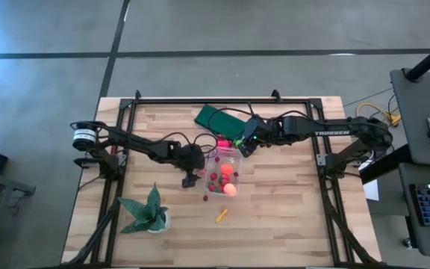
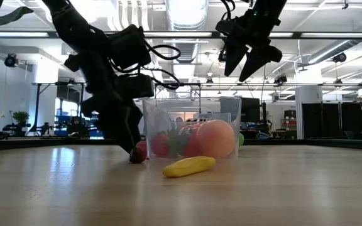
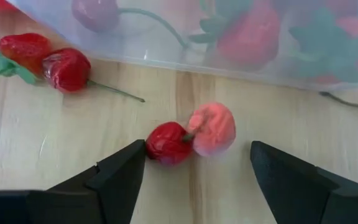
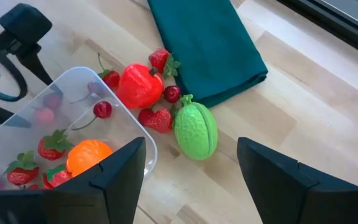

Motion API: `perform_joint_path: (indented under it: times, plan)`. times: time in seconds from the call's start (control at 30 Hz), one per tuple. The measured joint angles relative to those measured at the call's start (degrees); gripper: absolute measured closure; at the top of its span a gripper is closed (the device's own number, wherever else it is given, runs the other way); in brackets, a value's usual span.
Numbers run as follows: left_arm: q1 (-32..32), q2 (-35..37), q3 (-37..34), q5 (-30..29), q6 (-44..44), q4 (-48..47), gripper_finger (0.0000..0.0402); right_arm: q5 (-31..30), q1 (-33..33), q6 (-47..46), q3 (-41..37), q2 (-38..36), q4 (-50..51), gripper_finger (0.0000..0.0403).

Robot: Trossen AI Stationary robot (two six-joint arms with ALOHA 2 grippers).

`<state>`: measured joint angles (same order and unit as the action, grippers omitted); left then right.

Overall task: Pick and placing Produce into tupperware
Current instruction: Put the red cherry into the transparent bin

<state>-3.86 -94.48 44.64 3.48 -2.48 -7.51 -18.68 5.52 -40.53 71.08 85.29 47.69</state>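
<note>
1. Two arms reached toward the table's middle in the high view, the left arm from the left edge and the right arm from the upper right.
2. We saw the tupperware (image 1: 225,173) standing at the centre of the high view, holding red strawberries and an orange ball (image 4: 87,155).
3. We found the left gripper (image 3: 197,163) low at the table just left of the box, its fingers spread apart with nothing gripped between them.
4. Between and just ahead of those fingers lay a dark red berry (image 3: 168,142) touching a pink piece (image 3: 212,127), both on the wood outside the box wall.
5. At the upper left of the left wrist view, two more red berries (image 3: 48,61) on green stems lay beside the box.
6. We saw the right gripper (image 4: 191,163) raised above the box's upper right corner, its fingers parted and empty.
7. Past it, a lime-green round piece (image 4: 196,130) lay on the table touching the edge of a dark green cloth (image 4: 205,47), with a large red piece (image 4: 140,86) and several small berries clustered beside it.
8. A yellow stick (image 2: 188,166) lay on the wood in front of the box in the low view.
9. A potted plant (image 1: 148,210) stood at the lower left of the high view; its pot was perhaps white, though we could hardly tell.
</note>
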Motion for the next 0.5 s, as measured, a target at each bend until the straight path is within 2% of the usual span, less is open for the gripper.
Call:
perform_joint_path:
  times: [0.5]
  plan:
    - [1.26,0.07,0.26,-0.02,-0.85,-0.98,0.0210,0.07,0.00,-2.36,-0.80,0.00,-0.07,0.0159]
